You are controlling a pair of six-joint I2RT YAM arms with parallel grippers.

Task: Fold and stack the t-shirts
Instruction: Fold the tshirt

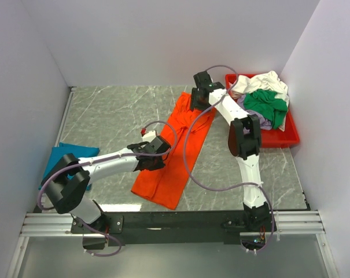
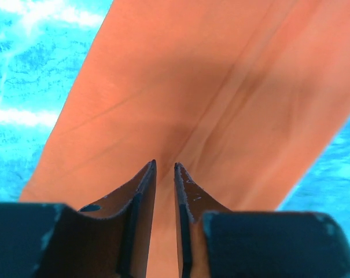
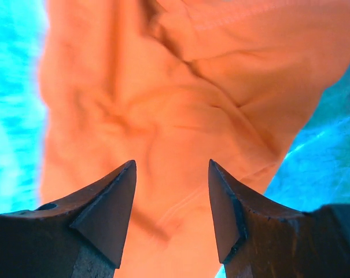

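a robot lab cell: bare white walls (image 1: 163, 40) enclose a marble-patterned table (image 1: 117, 110) with aluminium rail (image 1: 302, 222).

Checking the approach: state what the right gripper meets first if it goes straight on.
The bright orange cloth t-shirt, lying rumpled directly ahead of the right gripper; how far off is unclear.

Top view: bright, even, diffuse light; soft shadows on table (image 1: 117, 110); sharp focus. Wrist views: table tinted cyan, white glare patches; shirt (image 3: 163, 116) blurred in right wrist view.
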